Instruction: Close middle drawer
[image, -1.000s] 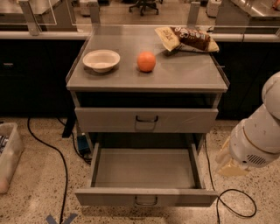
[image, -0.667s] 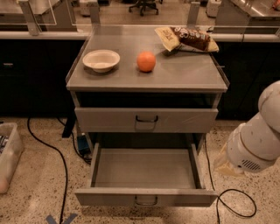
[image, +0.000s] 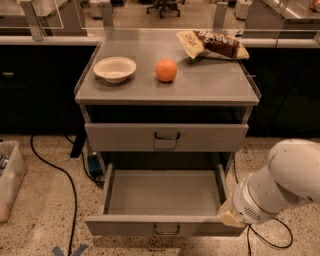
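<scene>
The middle drawer (image: 162, 192) is a wide shallow gray metal drawer, pulled far out and empty. Its flat front (image: 125, 226) faces me, with a small dark wire handle (image: 166, 229) at centre. The upper drawer front (image: 120, 137) above it is pushed in. The lowest drawer is hidden beneath the open one. My white arm (image: 280, 187) comes in from the lower right. Its pale yellowish end, the gripper (image: 227, 218), sits at the drawer's front right corner, touching or just beside it.
On the cabinet top (image: 210, 85) stand a white bowl (image: 115, 69), an orange (image: 166, 70) and a chip bag (image: 212, 44). Black cables (image: 55, 170) trail on the floor at left, beside a plastic bin (image: 7, 180). Dark counters flank the cabinet.
My arm has moved left and down, bringing its yellowish end from beside the cabinet to the open drawer's front right corner. The drawer has not moved.
</scene>
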